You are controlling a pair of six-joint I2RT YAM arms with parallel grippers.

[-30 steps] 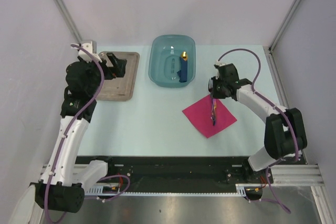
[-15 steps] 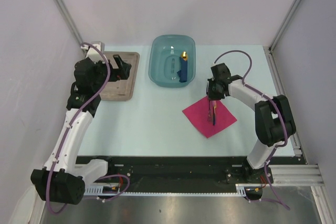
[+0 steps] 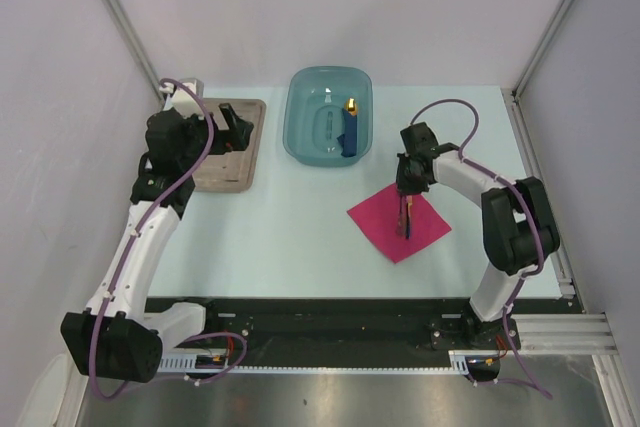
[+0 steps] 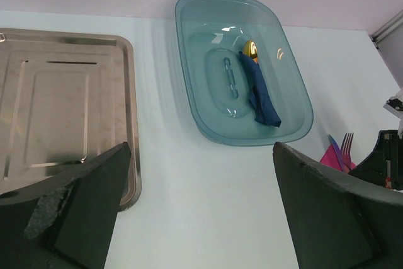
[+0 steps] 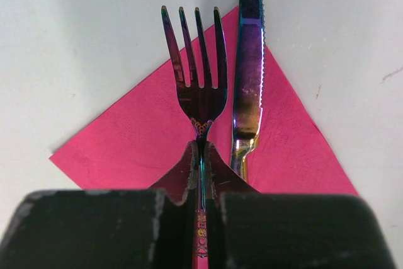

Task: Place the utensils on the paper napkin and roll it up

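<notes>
The pink paper napkin (image 3: 398, 222) lies right of centre on the table, one corner pointing away from the arms. In the right wrist view my right gripper (image 5: 200, 155) is shut on the neck of a fork (image 5: 196, 67), whose tines lie over the napkin's (image 5: 126, 149) far corner. A knife (image 5: 249, 74) lies on the napkin just right of the fork, parallel to it. From above the right gripper (image 3: 406, 185) sits at the napkin's far corner. My left gripper (image 3: 232, 132) is open and empty above the tray; the fork tips and napkin edge show at the far right of its view (image 4: 343, 149).
A grey metal tray (image 3: 215, 162) lies at the back left, also in the left wrist view (image 4: 56, 111). A teal plastic basin (image 3: 325, 127) at the back centre holds a chunky blue object with a yellow tip (image 3: 349, 129).
The right gripper has moved down onto the napkin's far corner with the fork. The left arm has swung a little to the right over the tray.
</notes>
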